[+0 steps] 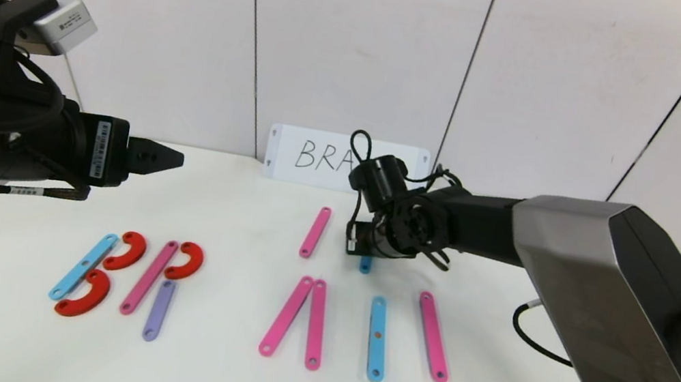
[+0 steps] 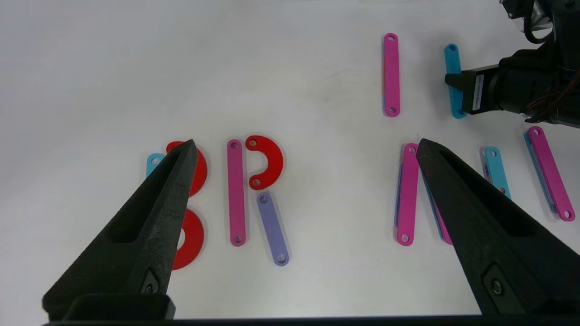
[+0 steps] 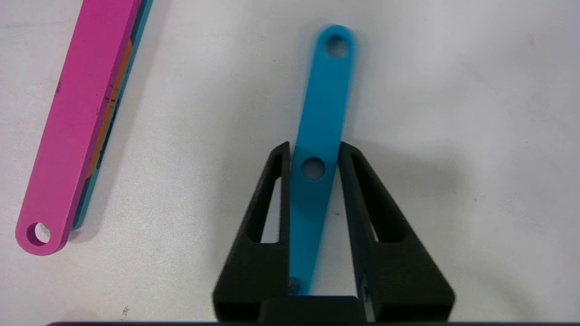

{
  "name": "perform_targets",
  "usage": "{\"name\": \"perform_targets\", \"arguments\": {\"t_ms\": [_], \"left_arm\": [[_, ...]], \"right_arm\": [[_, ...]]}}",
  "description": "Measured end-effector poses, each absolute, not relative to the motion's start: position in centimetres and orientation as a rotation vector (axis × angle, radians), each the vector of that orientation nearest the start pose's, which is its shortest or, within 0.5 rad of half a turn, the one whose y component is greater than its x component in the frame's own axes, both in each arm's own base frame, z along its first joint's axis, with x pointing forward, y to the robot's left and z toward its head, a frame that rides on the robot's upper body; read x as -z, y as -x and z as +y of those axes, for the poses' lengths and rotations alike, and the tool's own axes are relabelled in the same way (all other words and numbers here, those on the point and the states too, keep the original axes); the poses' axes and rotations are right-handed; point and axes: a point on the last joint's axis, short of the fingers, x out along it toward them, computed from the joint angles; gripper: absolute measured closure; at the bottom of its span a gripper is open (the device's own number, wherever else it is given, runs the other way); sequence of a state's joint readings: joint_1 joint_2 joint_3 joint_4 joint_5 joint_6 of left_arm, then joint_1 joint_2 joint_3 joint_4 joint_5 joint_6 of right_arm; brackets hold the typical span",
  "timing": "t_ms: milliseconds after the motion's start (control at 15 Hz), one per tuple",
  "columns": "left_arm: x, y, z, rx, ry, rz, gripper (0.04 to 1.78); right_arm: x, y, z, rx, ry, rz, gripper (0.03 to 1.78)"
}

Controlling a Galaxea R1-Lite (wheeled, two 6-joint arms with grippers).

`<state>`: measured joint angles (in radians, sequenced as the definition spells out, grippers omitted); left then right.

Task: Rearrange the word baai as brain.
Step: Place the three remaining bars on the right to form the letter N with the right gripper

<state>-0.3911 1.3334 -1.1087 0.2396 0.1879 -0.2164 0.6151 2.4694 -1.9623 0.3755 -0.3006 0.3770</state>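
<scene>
On the white table, a light-blue strip (image 1: 84, 266) with two red curves (image 1: 126, 251) forms a B. A pink strip (image 1: 149, 276), a red curve (image 1: 187, 261) and a purple strip (image 1: 158, 310) form an R. Two pink strips (image 1: 286, 315) lean together in a peak. A light-blue strip (image 1: 377, 339) and a pink strip (image 1: 434, 337) lie to the right. My right gripper (image 3: 314, 151) is shut on a blue strip (image 3: 324, 113), low over the table behind them (image 1: 364, 265). My left gripper (image 2: 306, 142) is open and empty, held above the table's left.
A loose pink strip (image 1: 315, 232) lies behind the peak, just left of the right gripper; in the right wrist view (image 3: 77, 122) it is stacked on other strips. A white card (image 1: 312, 155) with handwritten letters leans on the back wall.
</scene>
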Motion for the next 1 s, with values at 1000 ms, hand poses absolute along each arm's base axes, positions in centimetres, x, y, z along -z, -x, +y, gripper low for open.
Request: {"name": "perform_targets", "arguments": {"t_ms": [1000], "left_arm": [[-28.0, -19.4, -7.5, 0.151, 0.079, 0.465, 0.13]], "right_arm": [[-13.3, -41.6, 22.9, -0.071, 0.085, 0.766, 1.54]]}}
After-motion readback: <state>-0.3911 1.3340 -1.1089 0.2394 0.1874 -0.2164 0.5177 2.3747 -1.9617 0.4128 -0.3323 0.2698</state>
